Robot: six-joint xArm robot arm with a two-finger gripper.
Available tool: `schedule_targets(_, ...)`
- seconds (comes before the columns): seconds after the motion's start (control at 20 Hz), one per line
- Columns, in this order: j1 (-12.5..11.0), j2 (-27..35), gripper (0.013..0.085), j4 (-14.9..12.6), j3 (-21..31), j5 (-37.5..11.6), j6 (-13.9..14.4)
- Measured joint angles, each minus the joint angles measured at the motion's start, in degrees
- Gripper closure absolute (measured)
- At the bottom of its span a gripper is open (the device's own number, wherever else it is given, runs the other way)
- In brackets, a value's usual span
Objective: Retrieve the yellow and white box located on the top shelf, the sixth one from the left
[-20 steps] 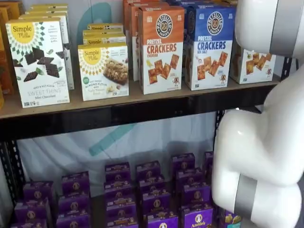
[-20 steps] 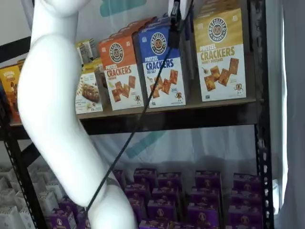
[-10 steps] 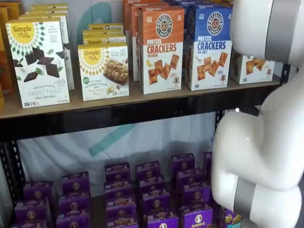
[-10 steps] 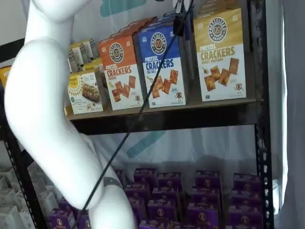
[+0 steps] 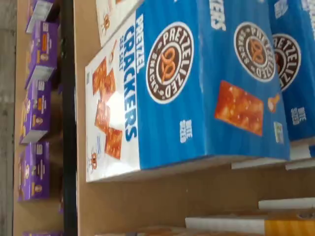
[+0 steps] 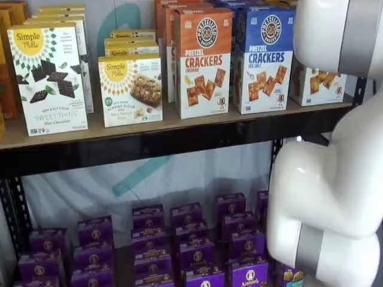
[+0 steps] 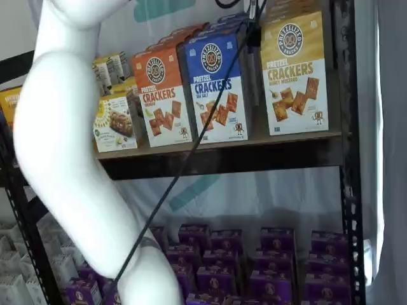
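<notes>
The yellow and white box (image 7: 294,73) stands upright at the right end of the top shelf (image 7: 273,141), next to the blue-topped crackers box (image 7: 215,89). In a shelf view the white arm hides most of it, and only its lower white part (image 6: 317,82) shows. In the wrist view only a yellow and white edge (image 5: 285,226) shows beside the blue-topped box (image 5: 197,83). My gripper (image 7: 254,28) shows only as a dark finger with a cable at the view's top edge, in front of the gap between the blue and yellow boxes. No gap or hold can be made out.
An orange-topped crackers box (image 6: 202,60) stands left of the blue one (image 6: 263,57), with Simple Mills boxes (image 6: 48,78) further left. Several purple boxes (image 6: 191,239) fill the lower level. A black perforated upright (image 7: 346,159) bounds the shelf at the right. The white arm (image 6: 329,197) stands in front.
The dark finger and cable have moved right, from in front of the blue-topped box towards the yellow and white box. The white arm has shifted a little.
</notes>
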Motion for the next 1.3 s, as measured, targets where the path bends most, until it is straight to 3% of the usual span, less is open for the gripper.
schedule_targets(0.25, 1.01, 2.94, 0.0130, -1.97, -2.96, -0.31, 0.08)
schedule_targets(0.55, 1.93, 7.79, 0.0130, -5.74, -9.41, 3.27, 0.70)
schedule_targets(0.75, 2.06, 9.33, 0.0130, -5.55, -10.99, 3.30, 0.97)
schedule_targets(1.3, 4.94, 12.33, 0.0130, -10.35, -14.23, 2.41, 1.69)
